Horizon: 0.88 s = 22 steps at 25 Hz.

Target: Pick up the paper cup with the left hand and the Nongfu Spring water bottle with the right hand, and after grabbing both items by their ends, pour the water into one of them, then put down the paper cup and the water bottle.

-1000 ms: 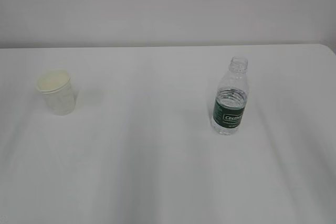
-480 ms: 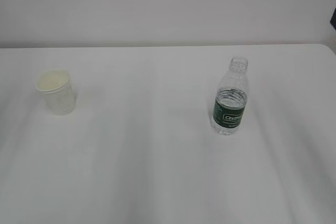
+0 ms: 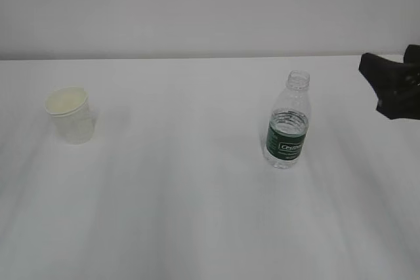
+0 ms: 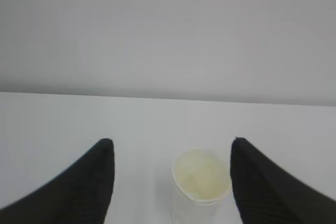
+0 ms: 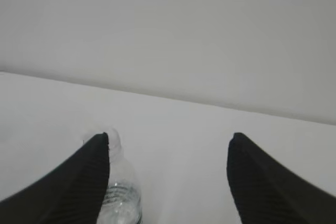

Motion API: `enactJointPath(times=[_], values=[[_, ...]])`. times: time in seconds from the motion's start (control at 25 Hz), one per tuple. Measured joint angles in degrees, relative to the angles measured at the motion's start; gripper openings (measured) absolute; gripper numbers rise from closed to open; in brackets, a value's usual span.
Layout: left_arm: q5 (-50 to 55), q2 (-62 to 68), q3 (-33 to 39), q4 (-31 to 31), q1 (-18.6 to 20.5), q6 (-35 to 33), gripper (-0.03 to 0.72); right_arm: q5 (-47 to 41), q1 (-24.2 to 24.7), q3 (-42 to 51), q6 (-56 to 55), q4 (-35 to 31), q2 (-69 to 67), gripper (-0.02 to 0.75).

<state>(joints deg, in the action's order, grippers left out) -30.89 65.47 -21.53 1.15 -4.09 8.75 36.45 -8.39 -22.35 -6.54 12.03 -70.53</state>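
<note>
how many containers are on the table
2: the paper cup stands on the left, the uncapped water bottle upright right of centre. Nothing looks hidden.

Lighting even, diffuse, fairly bright in all three views; no clear single source; the white surface [image 3: 197, 214] and pale wall are nearly one tone, low contrast. Shadows faint: a soft grey smudge just right of the paper cup [image 3: 68, 115], a weak one by the water bottle [image 3: 287, 122]. Broad pale vertical streaks across the surface in the exterior view. Small highlights on the bottle's clear shoulder; no harsh glare. Overall soft, slightly grainy; the right arm [image 3: 394, 83] at the edge smeared; wrist views blurred, black jaws without crisp edges, cup rim hazy.
</note>
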Motion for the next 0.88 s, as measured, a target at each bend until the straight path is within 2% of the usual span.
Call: enactJointPath(times=[0.12,0.32,0.64,0.88], values=[[-3.69,0.66,2.11,0.00,0.00,0.00,0.494,1.22,0.00,0.56,-1.54,1.07,-2.48,0.533],[-11.91,4.15,4.26,0.86,0.00,0.32,0.494,8.72,0.00,5.08,-2.72,1.54,-4.95,0.533],[-20.56,14.17,4.26,11.04,0.00,5.60,0.494,19.75,0.00,12.00,-2.84,1.64,-10.68,0.533],[-25.69,19.59,4.36,15.70,0.00,7.12,0.494,27.32,0.00,12.85,-2.87,1.53,-19.49,0.533]])
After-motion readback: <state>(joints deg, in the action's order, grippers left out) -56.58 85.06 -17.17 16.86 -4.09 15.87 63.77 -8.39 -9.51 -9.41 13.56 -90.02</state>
